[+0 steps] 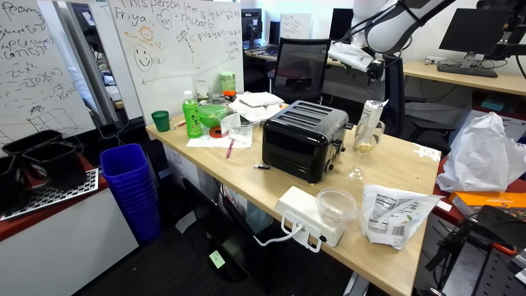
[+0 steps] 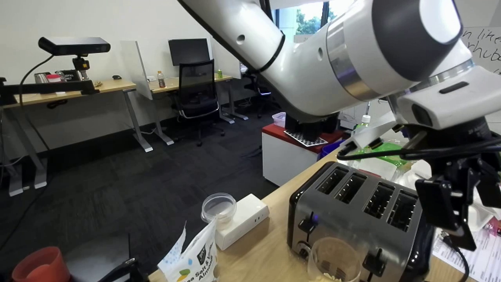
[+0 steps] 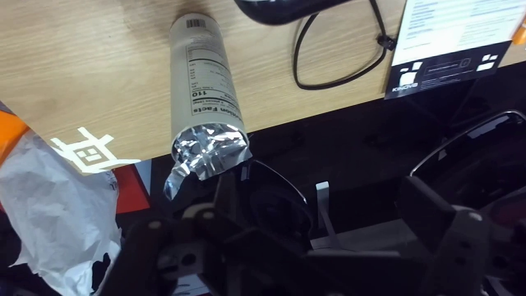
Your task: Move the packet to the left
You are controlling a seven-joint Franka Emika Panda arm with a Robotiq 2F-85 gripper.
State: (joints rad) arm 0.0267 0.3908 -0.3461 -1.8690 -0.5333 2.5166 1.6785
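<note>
The packet (image 1: 372, 112) is a slim whitish tube with a torn silver foil top. It stands upright on the table (image 1: 394, 164), partly hidden behind the stemmed glass (image 1: 367, 133) in an exterior view. In the wrist view the packet (image 3: 201, 78) stands near the table edge, with its foil end towards the jaws. My gripper (image 1: 374, 73) hangs in the air above the packet, apart from it. In an exterior view the gripper (image 2: 464, 199) shows beside the toaster, and the packet is out of view there. In the wrist view my fingers (image 3: 324, 201) are spread with nothing between them.
The black toaster (image 1: 304, 139) stands beside the glass. A white printed pouch (image 1: 392, 216) and a white box (image 1: 304, 209) with a clear tub (image 1: 336, 204) are near the front. A black cable loop (image 3: 320, 86) and a printed sheet (image 3: 452, 45) lie near the packet.
</note>
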